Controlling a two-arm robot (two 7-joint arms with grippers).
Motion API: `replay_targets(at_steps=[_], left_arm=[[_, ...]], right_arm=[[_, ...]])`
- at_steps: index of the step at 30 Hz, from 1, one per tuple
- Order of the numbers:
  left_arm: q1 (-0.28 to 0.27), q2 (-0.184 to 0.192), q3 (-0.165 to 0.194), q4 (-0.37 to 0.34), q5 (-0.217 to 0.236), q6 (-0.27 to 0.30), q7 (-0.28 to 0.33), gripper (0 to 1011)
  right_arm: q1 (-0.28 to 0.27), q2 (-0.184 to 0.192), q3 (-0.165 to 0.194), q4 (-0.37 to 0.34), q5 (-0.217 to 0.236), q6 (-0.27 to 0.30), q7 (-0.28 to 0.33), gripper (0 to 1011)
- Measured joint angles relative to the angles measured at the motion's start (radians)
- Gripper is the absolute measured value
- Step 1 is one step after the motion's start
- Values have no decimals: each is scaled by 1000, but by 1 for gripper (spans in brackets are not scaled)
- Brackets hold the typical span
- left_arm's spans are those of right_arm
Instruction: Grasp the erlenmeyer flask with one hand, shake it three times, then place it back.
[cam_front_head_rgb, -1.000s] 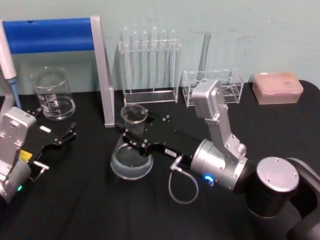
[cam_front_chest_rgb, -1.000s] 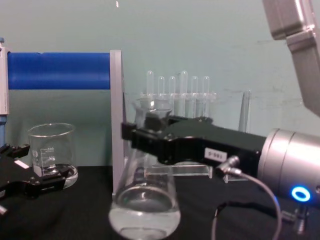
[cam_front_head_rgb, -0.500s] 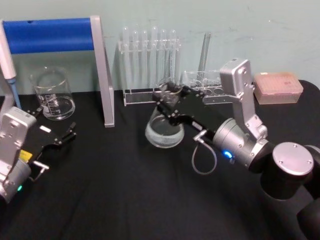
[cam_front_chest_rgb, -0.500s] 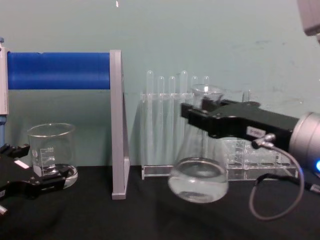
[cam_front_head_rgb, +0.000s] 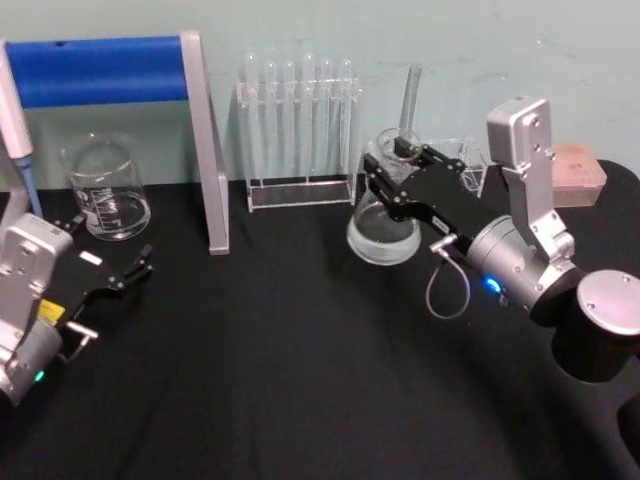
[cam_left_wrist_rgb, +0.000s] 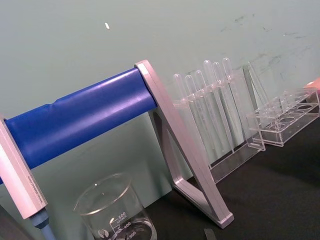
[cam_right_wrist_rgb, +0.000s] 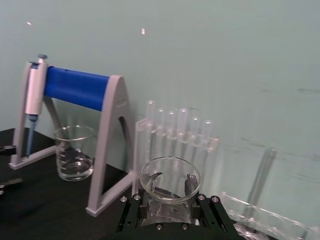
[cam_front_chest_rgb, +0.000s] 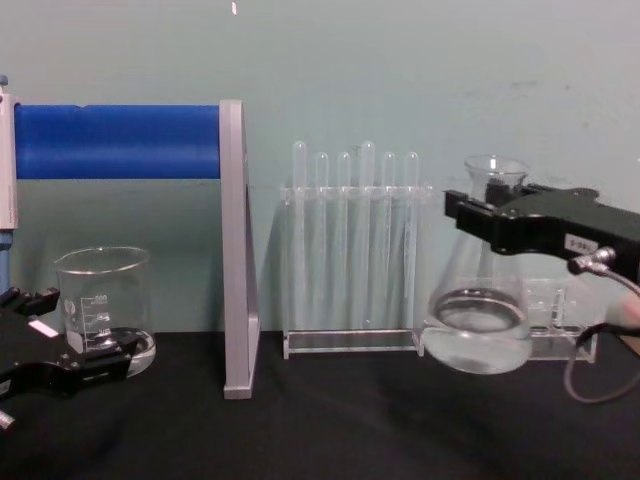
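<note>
The erlenmeyer flask (cam_front_chest_rgb: 478, 325) was seen on the robot's right side, apparently lifted off the black table (cam_front_head_rgb: 300, 390) and slightly tilted. Clear liquid was pooled in its wide base and its mouth was left open. It was gripped at the narrow neck, just under the flared rim, by the right gripper (cam_front_chest_rgb: 484, 218), whose fingers were clamped on the glass from both sides.

The greatest risk was judged to lie in that hold. Smooth glass is pinched over a short stretch of neck while the weight of the liquid hangs well below it, so a sharp reversal in a shake could cause the flask to swing or slide through the fingers. With the mouth uncovered, too vigorous a shake or too much tilt could send liquid up the cone and out.

The surroundings added a second hazard. The small clear rack (cam_front_head_rgb: 468, 160) stood just behind the flask and the test-tube rack (cam_front_head_rgb: 300, 190) near it on the left, so a wide sideways stroke could bring glass against glass. A hard or crooked set-down could likewise chip the base or tip it.

The left gripper (cam_front_head_rgb: 110, 272) was parked well apart at the table's left, fingers spread and empty, near the glass beaker (cam_front_head_rgb: 106, 190).
</note>
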Motion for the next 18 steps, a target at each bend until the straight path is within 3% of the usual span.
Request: replay_targets(at_steps=[9, 18], left_arm=[[0, 0, 0, 0, 0, 0, 0, 1001], [0, 0, 0, 0, 0, 0, 0, 1001]], right_arm=[[-5, -10, 24, 3, -19, 2, -1, 449], [-13, -25, 1, -19, -13, 7, 47, 449]])
